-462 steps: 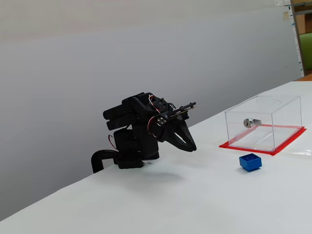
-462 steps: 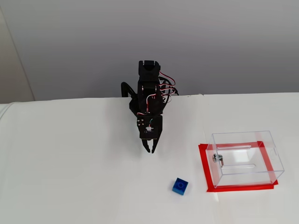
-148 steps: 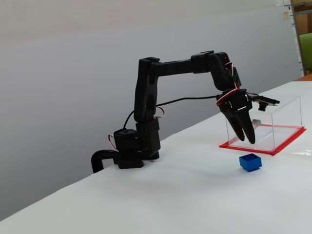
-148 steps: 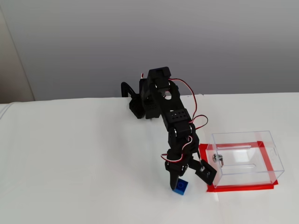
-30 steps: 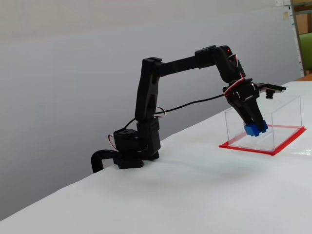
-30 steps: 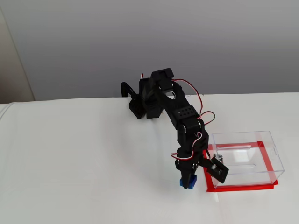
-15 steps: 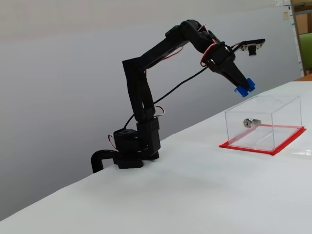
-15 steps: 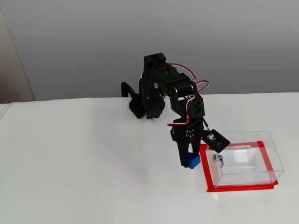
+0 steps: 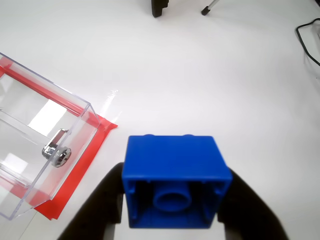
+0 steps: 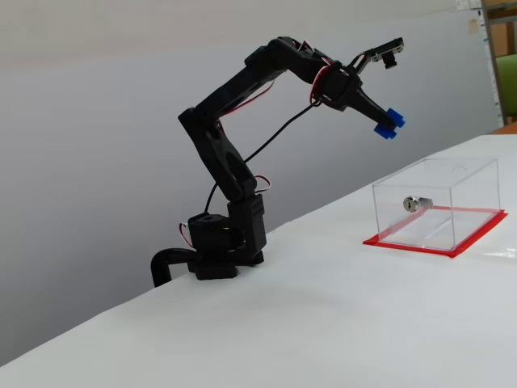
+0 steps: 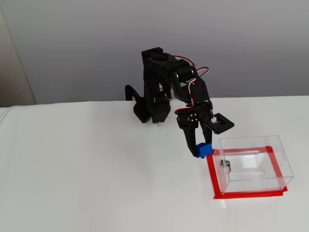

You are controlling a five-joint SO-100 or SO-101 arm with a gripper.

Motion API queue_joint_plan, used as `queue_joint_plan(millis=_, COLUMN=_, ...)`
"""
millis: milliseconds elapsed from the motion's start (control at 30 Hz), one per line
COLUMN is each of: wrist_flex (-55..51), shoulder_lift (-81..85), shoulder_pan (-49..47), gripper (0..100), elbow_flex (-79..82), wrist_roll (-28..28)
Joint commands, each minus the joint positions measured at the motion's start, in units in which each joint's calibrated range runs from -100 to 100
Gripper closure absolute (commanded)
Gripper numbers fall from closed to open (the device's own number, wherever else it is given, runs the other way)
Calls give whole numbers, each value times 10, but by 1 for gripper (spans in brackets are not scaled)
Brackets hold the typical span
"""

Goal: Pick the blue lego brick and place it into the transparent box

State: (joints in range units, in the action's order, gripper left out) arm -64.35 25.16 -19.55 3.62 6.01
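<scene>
High above the white table (image 10: 339, 323), I see the gripper (image 10: 389, 123) clamped on the blue lego brick (image 10: 388, 124), its hollow underside facing the wrist camera (image 9: 176, 185) between both black fingers (image 9: 100, 210). Brick is well clear of the surface, up and to the left of the transparent box (image 10: 436, 202) in a fixed view (silver lock (image 10: 414, 204) on the near face). Box sits on its red base (image 11: 241, 194); from above, the brick (image 11: 204, 150) appears at its left edge.
</scene>
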Motion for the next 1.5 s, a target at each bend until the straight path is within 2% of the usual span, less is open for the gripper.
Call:
queue_joint_plan(millis=0, wrist_flex=24, shoulder_lift=29, shoulder_pan=-21, gripper=99, elbow_flex=4, wrist_roll=-7)
queue_joint_plan(millis=733, wrist_flex=207, shoulder_lift=-143, shoulder_pan=-280, gripper=99, elbow_flex=-5, wrist_roll=-50)
queue_joint_plan(millis=1333, wrist_flex=208, shoulder_lift=-189, shoulder_pan=-311, gripper=99, elbow_flex=-6, wrist_roll=-50)
queue_joint_plan(millis=1467, wrist_flex=207, shoulder_lift=-189, shoulder_pan=-311, gripper=90, elbow_flex=-6, wrist_roll=-50)
